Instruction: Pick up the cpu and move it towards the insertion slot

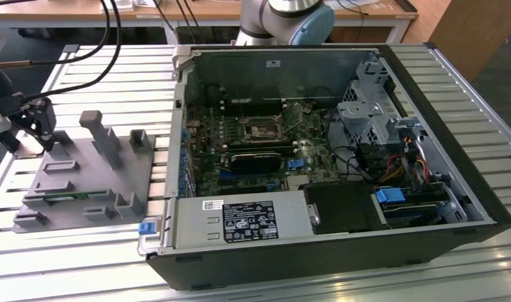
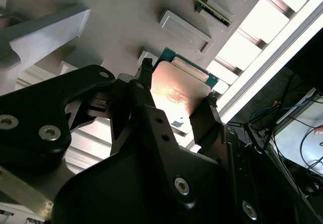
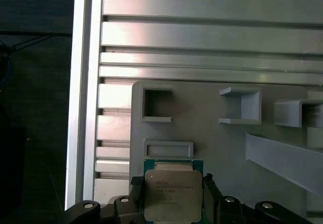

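Note:
The cpu (image 3: 173, 196), a thin square chip with a pale metal top and green edge, sits between my gripper's (image 3: 172, 182) two black fingers, which are shut on its opposite sides. In the second wrist view the cpu (image 2: 176, 95) shows the same way, held just over the grey plastic fixture (image 2: 126, 17). In the exterior view my gripper (image 1: 39, 129) hangs over the far corner of the fixture (image 1: 79, 182), at the exterior view's left. The insertion slot (image 1: 262, 130), a dark square socket in a metal frame, lies on the motherboard inside the open computer case, well off to the exterior view's right of the gripper.
The open computer case (image 1: 457, 189) has tall walls around the motherboard, a long black card (image 1: 255, 162), a power supply (image 1: 238, 221) and a drive cage (image 1: 369, 119). Upright posts (image 1: 100, 135) rise from the fixture. Black cables (image 1: 87, 56) hang over the slatted aluminium table (image 1: 112, 69).

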Robot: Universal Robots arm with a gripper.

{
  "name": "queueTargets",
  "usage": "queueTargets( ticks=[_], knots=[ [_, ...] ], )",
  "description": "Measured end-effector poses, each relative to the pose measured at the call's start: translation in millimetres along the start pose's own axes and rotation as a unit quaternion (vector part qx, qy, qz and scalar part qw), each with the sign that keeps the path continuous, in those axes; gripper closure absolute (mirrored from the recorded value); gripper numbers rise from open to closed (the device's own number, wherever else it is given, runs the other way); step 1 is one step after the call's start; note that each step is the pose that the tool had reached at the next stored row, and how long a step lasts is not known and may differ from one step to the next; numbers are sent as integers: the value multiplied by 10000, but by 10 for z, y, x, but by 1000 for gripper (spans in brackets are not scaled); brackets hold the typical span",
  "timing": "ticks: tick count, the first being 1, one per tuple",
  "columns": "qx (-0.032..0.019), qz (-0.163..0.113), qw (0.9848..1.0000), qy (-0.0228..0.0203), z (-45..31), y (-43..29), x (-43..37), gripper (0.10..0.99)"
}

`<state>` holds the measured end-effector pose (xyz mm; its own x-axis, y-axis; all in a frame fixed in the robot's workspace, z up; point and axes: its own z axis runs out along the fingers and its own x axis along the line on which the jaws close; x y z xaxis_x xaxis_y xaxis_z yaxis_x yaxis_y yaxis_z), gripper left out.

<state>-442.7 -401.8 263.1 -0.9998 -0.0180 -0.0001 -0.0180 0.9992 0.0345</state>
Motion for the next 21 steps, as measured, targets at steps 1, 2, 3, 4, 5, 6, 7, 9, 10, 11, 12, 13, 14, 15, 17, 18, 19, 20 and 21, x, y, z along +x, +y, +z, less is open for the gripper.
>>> queueTargets(
  ticks=[1, 2, 3, 4, 5, 6, 7, 9, 10, 11, 12, 13, 14, 15, 17, 18, 19, 20, 21],
  knots=[
    [0, 0, 10000, 0, -9, 2, 0, 541],
    [0, 0, 10000, 0, -17, 4, 0, 541],
    [0, 0, 10000, 0, -26, 6, 0, 541],
    [0, 0, 10000, 0, -35, 7, 0, 541],
    [0, 0, 10000, 0, -44, 9, 0, 541],
    [0, 0, 10000, 0, -53, 11, 0, 541],
    [0, 0, 10000, 0, -62, 12, 0, 541],
    [0, 0, 10000, 0, -83, 16, 0, 541],
    [0, 0, 10000, 0, -92, 18, 0, 541],
    [1, 0, 10000, 0, -101, 19, 0, 541],
    [1, 0, 10000, 0, -110, 20, 0, 541],
    [1, 0, 10000, 0, -121, 22, 0, 541],
    [1, 0, 10000, 0, -132, 24, 0, 541],
    [1, 0, 10000, 0, -143, 25, 0, 541],
    [1, 0, 10000, 0, -166, 29, 0, 541],
    [2, 0, 10000, 1, -178, 30, 0, 541],
    [2, 0, 10000, 0, -189, 32, 0, 541],
    [2, 0, 10000, 0, -201, 34, -1, 541],
    [2, 0, 10000, 0, -213, 35, -1, 541]
  ],
)
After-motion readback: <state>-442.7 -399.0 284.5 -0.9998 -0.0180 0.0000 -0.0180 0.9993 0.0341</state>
